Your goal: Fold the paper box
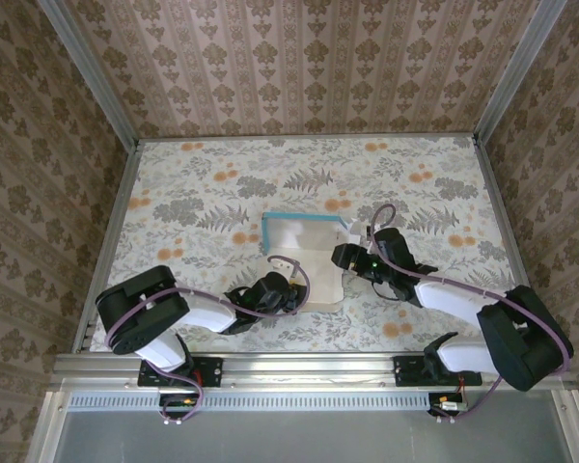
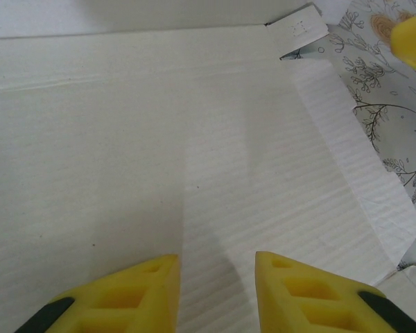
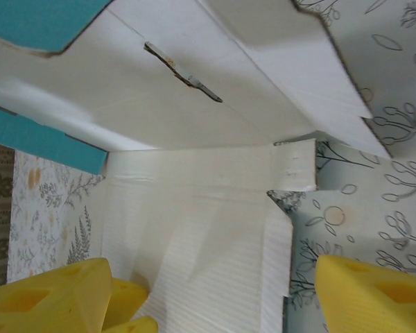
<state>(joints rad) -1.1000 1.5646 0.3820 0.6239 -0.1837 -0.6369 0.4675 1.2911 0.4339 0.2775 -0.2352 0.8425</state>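
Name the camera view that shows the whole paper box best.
Top external: the paper box shows nearly whole, one panel raised, edged turquoise. Left wrist gives its flat white inside close up; right wrist gives the raised panel and turquoise outside, cropped.

The top view looks down on the whole bench from behind; both close wrist views seemingly share the inside of the paper box.

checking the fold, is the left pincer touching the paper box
Cannot tell. Left wrist view: the left pincer sits over the white inside of the paper box, but neither contact nor gap shows plainly.
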